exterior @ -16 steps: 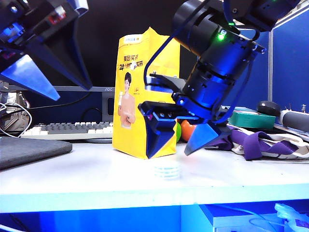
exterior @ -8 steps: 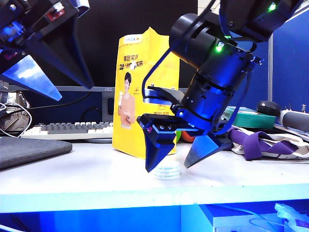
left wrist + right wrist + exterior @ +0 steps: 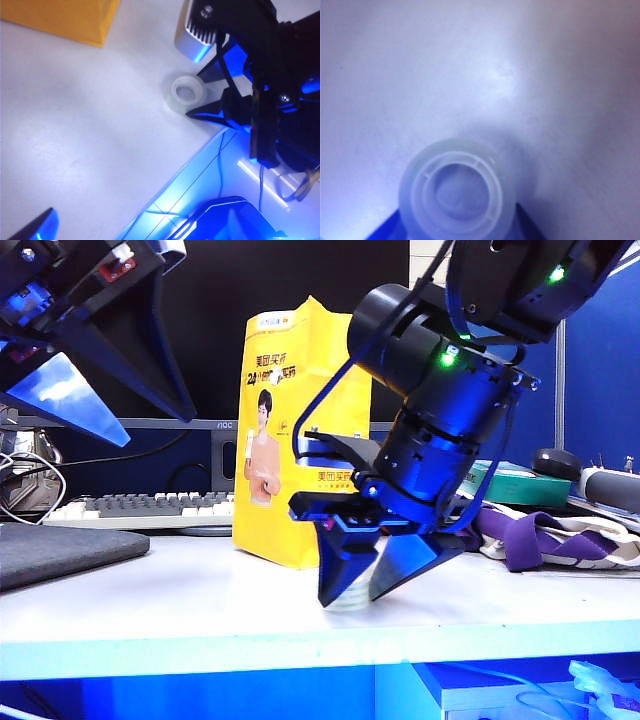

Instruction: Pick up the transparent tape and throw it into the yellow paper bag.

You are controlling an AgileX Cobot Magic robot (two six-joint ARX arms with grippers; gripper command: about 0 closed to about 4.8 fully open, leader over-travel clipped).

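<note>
Exterior view: right gripper (image 3: pixel 358 585) jaws clamp transparent tape (image 3: pixel 185 95); left gripper (image 3: pixel 110 400) jaws wide.

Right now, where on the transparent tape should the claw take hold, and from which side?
From above, across its outer rim. The transparent tape lies flat on the white table, hole upward, so its curved sides are exposed. The right claw already straddles it that way; the left claw hangs open, away.
</note>
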